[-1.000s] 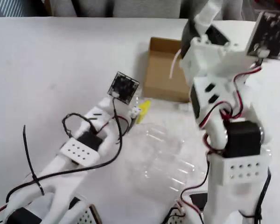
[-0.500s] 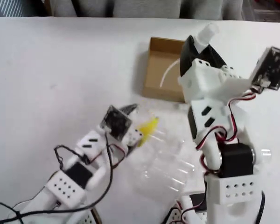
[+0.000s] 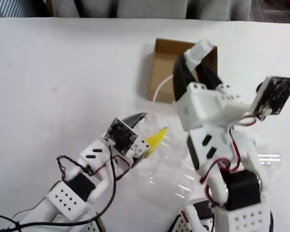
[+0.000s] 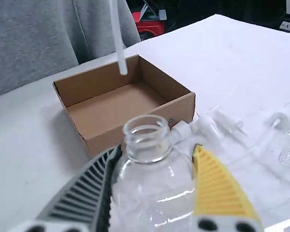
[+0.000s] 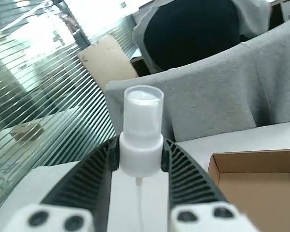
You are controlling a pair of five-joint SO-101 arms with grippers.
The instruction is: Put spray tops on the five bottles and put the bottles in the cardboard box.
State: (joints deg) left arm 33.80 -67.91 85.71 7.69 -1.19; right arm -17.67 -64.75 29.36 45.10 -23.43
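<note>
White table (image 3: 63,63), with an open cardboard box (image 3: 160,67) toward its far side. My left gripper (image 4: 157,152) is held low, just in front of the box. It pinches a clear bottle (image 4: 150,179) upright, just below its open neck. The thin plastic looks light, slick and easy to dent, so I judge the shoulder the firmest hold. My right arm is raised over the box. Its gripper (image 5: 140,150) clamps a white spray top (image 5: 141,128) at the collar. The slim dip tube (image 4: 117,34) hangs down, springy and likely to sway.
</note>
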